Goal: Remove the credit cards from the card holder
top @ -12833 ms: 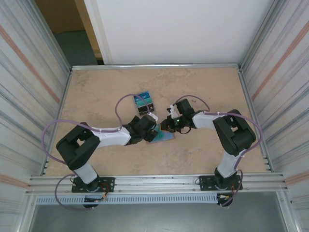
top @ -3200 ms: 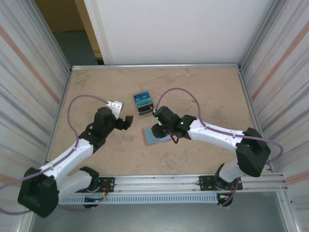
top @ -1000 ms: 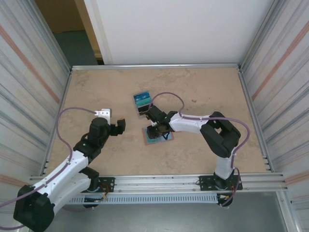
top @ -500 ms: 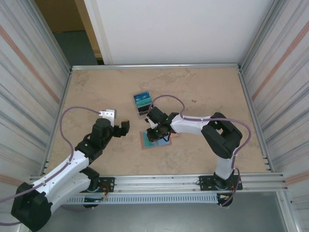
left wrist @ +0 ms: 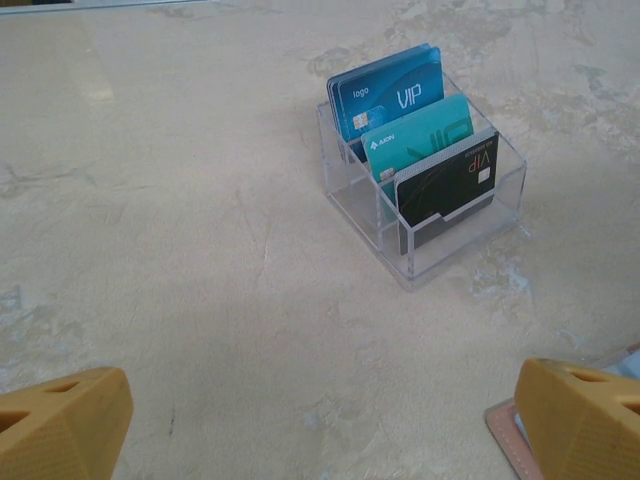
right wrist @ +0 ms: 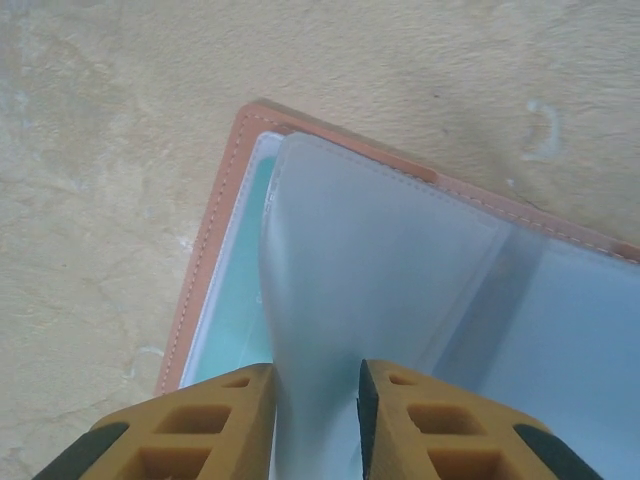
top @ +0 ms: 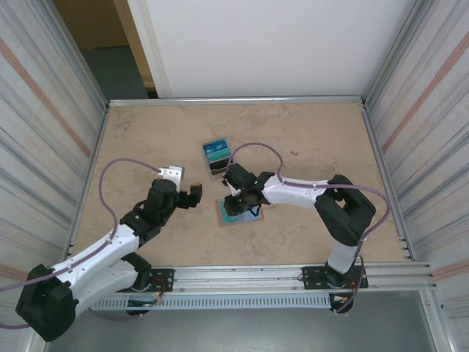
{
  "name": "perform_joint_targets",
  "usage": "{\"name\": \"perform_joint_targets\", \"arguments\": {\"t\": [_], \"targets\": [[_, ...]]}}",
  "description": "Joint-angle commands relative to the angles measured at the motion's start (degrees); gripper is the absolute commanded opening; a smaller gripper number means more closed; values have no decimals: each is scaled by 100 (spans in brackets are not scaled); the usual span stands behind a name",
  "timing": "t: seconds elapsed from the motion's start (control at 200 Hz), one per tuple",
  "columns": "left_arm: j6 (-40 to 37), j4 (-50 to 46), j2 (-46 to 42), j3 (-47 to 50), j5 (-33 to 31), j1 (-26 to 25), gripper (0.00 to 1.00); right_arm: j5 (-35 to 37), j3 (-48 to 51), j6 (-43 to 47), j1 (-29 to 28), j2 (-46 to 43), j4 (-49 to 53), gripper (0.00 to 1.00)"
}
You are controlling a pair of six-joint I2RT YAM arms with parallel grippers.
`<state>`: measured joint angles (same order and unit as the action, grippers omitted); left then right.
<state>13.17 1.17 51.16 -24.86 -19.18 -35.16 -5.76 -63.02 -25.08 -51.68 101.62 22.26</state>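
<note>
Holder (right wrist: 207,270): lies open at the middle of the table (top: 308,132), just near and right of the clear stand (top: 218,155).
Right gripper (right wrist: 315,385): jaws part open, at the holder's clear sleeve (right wrist: 380,260).
Card (right wrist: 235,300): teal, in the holder's left pocket.
Left gripper (left wrist: 320,420): wide open, empty, left of the holder.

One card holder (top: 229,215), one clear stand (left wrist: 440,250), three rows of credit cards (left wrist: 420,135) in it

Top view looks steeply down from behind. Left wrist view faces the card stand (left wrist: 425,165) beyond its jaws; right sits close over the card holder (right wrist: 400,300).
</note>
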Motion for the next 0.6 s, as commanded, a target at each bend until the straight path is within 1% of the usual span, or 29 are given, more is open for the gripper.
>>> {"name": "perform_joint_targets", "arguments": {"t": [0.0,0.266,0.446,0.591], "targets": [[-111,148,12,-202,-246,-74,99,525,87,-111,22,-252,336,28],[-262,125,67,-264,-392,-218,99,850,323,-235,144,-620,368,30],[-573,147,290,-392,-769,-505,99,912,512,-306,347,-812,401,31],[-790,156,511,-530,-902,-710,99,934,665,-333,503,-997,402,33]]}}
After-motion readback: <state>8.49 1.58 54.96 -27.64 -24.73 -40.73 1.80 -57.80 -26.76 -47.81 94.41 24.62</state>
